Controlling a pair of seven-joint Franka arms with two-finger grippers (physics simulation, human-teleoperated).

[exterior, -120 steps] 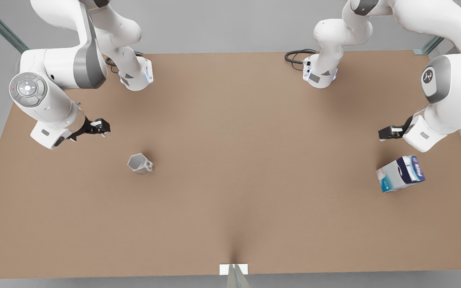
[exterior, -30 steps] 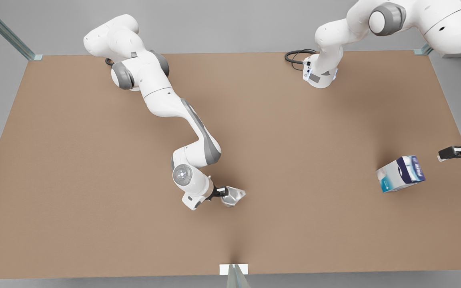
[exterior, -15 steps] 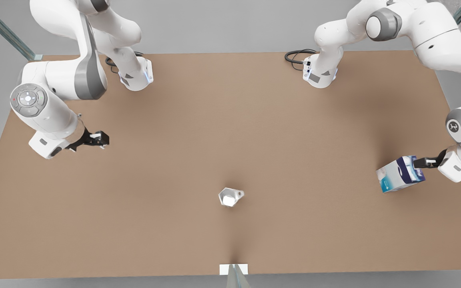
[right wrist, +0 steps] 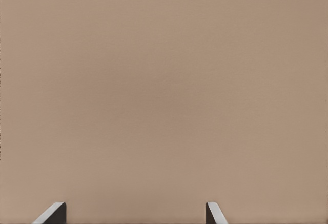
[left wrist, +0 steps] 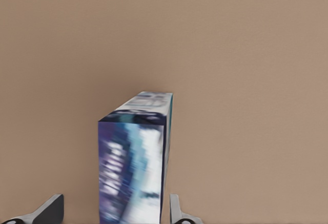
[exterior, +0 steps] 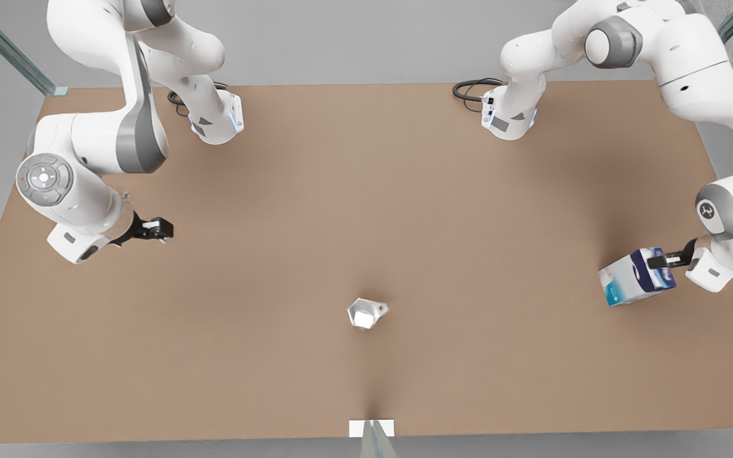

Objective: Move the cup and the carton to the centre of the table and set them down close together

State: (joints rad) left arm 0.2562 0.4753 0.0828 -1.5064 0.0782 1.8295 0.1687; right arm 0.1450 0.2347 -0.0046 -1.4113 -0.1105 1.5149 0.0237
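The left gripper [exterior: 658,261] is at the carton [exterior: 636,277], near the bench [exterior: 366,191] edge on the front view's right. In the left wrist view its fingers [left wrist: 177,211] stand apart, one on each side of the carton [left wrist: 134,162], with a gap on one side; the grip is not yet closed. The carton's long axis runs straight away from the gripper, so the fingers straddle its narrow width. The cup [exterior: 365,312] stands at the bench centre, well apart from the carton and toward the front view's left of it. The carry therefore likely runs from the carton toward the cup. The right gripper [exterior: 153,229] waits over bare bench on the front view's left, fingers [right wrist: 51,215] apart and holding nothing. The carton's white lettering on the navy band cannot be read.
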